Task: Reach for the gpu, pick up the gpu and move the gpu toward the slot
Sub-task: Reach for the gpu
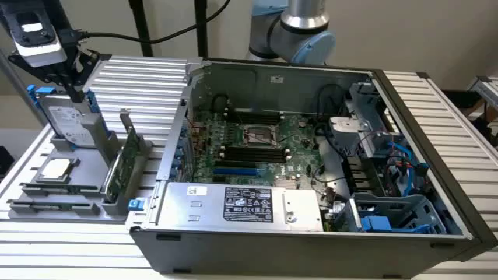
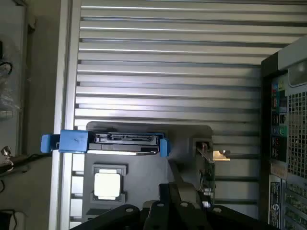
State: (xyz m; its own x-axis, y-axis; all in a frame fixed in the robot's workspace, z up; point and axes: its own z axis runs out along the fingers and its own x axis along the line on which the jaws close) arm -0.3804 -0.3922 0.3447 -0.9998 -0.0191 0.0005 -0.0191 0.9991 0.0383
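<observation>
While the gpu (image 1: 128, 153) is held upright on its long edge in the grey holder (image 1: 27, 166), at the holder's edge nearest the open computer case (image 1: 311, 233), the gripper (image 1: 76, 96) is seen poised above the holder's far corner, over the hard drive (image 1: 66, 125) with blue rails rather than over the card. The jaws are judged to be drawn together, with nothing between them. In the wrist view the gpu (image 2: 207, 165) is shown edge-on, its silver bracket (image 2: 220, 154) turned toward the slatted worktop (image 2: 168, 57), and the gripper (image 2: 171, 167) is placed between the card and the hard drive (image 2: 127, 141), apart from both; a processor chip (image 2: 108, 184) is seated in the holder just beside the drive. The reach is taken to be the step in hand: the card is untouched, and the motherboard (image 1: 257, 146) inside the case lies well apart from it. A grasp is judged to call for the jaws to be parted, shifted toward the case and lined up across the board's thin upper edge
</observation>
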